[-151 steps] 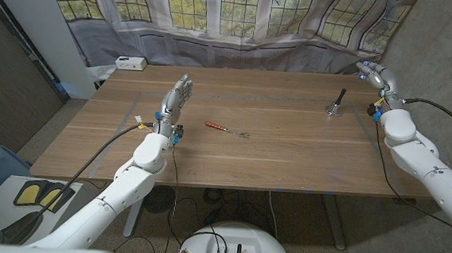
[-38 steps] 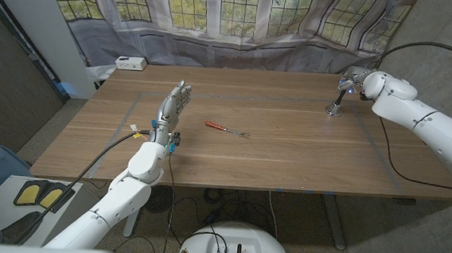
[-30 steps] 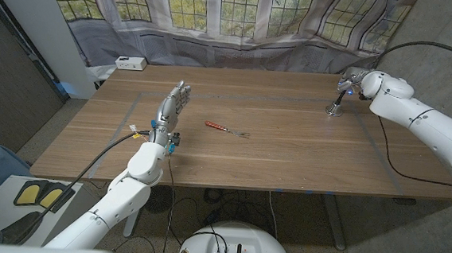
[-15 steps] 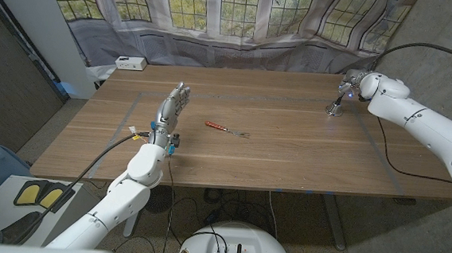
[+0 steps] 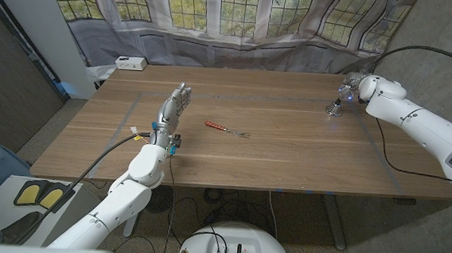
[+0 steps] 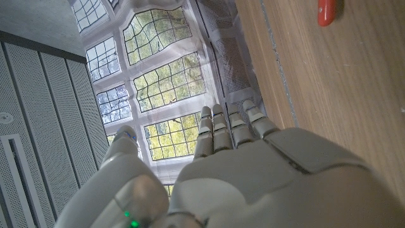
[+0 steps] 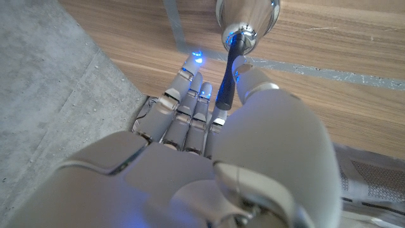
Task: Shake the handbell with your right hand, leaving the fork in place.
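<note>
Handbell (image 5: 335,107) standing upright at far right, handle (image 7: 226,79) running between right hand (image 5: 352,85) fingers (image 7: 190,104) and thumb; grip not yet clearly closing; left hand (image 5: 172,109) idling, fingers apart, holding nothing.

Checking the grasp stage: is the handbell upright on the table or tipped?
Upright: the handbell stands on its mouth, handle rising into the right hand, whose fingers flank the handle.

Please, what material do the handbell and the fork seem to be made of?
The small silver handbell with dark handle looks like polished metal: its dome mirrors light; the handle looks matt black, perhaps plastic or wood. The red-handled fork seems metal at its thin grey end, with a glossy red handle, probably plastic.
</note>
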Robot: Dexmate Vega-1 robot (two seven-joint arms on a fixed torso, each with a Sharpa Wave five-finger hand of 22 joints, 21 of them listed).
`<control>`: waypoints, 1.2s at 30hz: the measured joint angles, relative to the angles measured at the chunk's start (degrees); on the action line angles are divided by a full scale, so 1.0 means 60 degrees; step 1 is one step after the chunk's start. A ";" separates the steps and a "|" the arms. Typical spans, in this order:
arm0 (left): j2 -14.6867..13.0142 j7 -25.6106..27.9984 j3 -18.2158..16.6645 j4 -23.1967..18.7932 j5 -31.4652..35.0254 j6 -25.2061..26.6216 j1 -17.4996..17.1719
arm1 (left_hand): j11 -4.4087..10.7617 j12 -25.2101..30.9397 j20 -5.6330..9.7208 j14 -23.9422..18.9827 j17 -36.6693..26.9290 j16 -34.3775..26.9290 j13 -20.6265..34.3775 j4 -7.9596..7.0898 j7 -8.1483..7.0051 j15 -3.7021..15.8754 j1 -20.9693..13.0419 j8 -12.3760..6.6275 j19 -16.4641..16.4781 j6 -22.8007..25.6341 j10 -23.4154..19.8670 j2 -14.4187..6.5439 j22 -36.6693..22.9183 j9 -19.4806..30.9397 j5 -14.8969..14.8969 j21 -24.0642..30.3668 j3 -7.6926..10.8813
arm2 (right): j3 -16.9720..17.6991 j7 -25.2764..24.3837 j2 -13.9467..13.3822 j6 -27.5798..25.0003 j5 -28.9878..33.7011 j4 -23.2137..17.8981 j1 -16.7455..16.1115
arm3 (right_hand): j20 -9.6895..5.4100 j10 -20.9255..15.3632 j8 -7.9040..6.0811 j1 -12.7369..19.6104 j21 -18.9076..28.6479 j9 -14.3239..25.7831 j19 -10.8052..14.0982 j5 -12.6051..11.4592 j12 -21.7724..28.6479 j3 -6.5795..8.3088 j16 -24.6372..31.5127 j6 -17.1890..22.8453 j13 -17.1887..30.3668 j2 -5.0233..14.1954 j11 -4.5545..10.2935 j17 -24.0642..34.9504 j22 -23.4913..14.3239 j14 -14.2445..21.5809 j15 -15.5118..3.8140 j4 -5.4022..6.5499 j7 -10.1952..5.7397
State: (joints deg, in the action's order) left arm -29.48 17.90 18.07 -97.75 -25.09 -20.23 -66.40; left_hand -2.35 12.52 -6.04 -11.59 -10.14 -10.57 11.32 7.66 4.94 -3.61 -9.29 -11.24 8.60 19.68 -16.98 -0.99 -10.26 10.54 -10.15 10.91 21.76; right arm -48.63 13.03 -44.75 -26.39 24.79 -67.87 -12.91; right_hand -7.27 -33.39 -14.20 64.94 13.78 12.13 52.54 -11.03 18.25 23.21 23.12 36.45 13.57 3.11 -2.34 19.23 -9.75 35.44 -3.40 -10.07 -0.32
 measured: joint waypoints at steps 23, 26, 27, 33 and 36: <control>0.0000 -0.0025 0.0080 -0.0004 -0.0038 0.0170 0.0136 | 0.0000 -0.0040 0.0000 0.0021 0.0000 0.0000 0.0000 0.0000 0.0013 -0.0048 -0.0050 0.0000 0.0000 0.0013 0.0000 -0.0051 0.0000 -0.0001 0.0000 0.0000 0.0000 | -0.0265 -0.0174 0.0362 0.0217 -0.0114 0.0759 0.0245 | -0.0082 -0.0773 -0.0118 0.0163 0.0144 -0.0001 0.0561 0.0039 0.0248 -0.0150 0.0176 0.0834 -0.0045 0.0063 0.0082 0.0061 -0.0046 0.0784 -0.0064 0.0150 -0.0074; -0.0007 -0.0033 0.0087 0.0000 -0.0045 0.0205 0.0148 | -0.0008 -0.0039 0.0000 0.0021 0.0000 0.0000 0.0000 0.0000 0.0013 -0.0047 -0.0051 0.0000 0.0000 0.0013 0.0008 -0.0051 0.0000 -0.0001 0.0000 0.0000 0.0000 | -0.0300 -0.0203 0.0409 0.0226 -0.0130 0.0855 0.0282 | -0.0101 -0.0953 -0.0171 0.0227 0.0179 -0.0001 0.0681 0.0039 0.0282 -0.0148 0.0213 0.0940 -0.0045 0.0128 0.0066 0.0100 -0.0046 0.0936 -0.0116 0.0148 -0.0115; -0.0009 -0.0035 0.0089 0.0001 -0.0052 0.0235 0.0155 | -0.0034 -0.0039 0.0000 0.0021 0.0000 0.0000 0.0000 0.0000 0.0013 -0.0047 -0.0051 0.0000 0.0000 0.0013 0.0034 -0.0051 0.0000 -0.0001 0.0000 0.0000 0.0000 | -0.0335 -0.0216 0.0451 0.0233 -0.0138 0.0942 0.0307 | -0.0077 -0.0990 -0.0178 0.0265 0.0186 -0.0001 0.0705 0.0039 0.0315 -0.0148 0.0213 0.1010 -0.0045 0.0165 0.0102 0.0100 -0.0046 0.0968 -0.0089 0.0148 -0.0119; -0.0020 -0.0041 0.0113 0.0007 -0.0057 0.0293 0.0191 | -0.0034 -0.0038 0.0000 0.0021 0.0000 0.0000 0.0000 0.0000 0.0013 -0.0047 -0.0051 0.0000 0.0000 0.0012 0.0034 -0.0051 0.0000 -0.0001 0.0000 0.0000 0.0000 | -0.0384 -0.0278 0.0506 0.0269 -0.0170 0.1052 0.0351 | -0.0156 -0.1261 -0.0250 0.0325 0.0219 -0.0001 0.0943 0.0075 0.0388 -0.0147 0.0287 0.1381 -0.0044 0.0226 0.0166 0.0146 -0.0045 0.1219 -0.0177 0.0147 -0.0254; -0.0028 -0.0045 0.0128 0.0008 -0.0057 0.0303 0.0208 | -0.0034 -0.0038 0.0000 0.0021 0.0000 0.0000 0.0000 0.0000 0.0012 -0.0047 -0.0051 0.0000 0.0000 0.0012 0.0034 -0.0051 0.0000 -0.0001 0.0000 0.0000 0.0000 | -0.0398 -0.0325 0.0532 0.0283 -0.0200 0.1107 0.0364 | -0.0192 -0.1427 -0.0295 0.0402 0.0289 -0.0001 0.1048 0.0075 0.0442 -0.0147 0.0362 0.1603 -0.0044 0.0302 0.0196 0.0187 -0.0045 0.1417 -0.0222 0.0147 -0.0262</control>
State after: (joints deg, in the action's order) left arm -29.65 17.63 18.84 -97.70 -25.43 -18.41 -65.15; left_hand -2.56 12.30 -6.04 -11.46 -10.15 -10.57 11.32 7.65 5.02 -3.89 -9.59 -11.24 8.61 19.75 -16.78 -1.30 -10.26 10.53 -10.15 10.91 21.76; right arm -51.02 11.08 -41.56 -24.69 23.59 -61.22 -10.73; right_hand -8.42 -41.95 -15.97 67.35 15.52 12.12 58.83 -10.59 20.90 22.33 25.29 46.07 13.31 4.92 -1.16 20.35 -10.02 43.95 -4.73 -9.19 -1.89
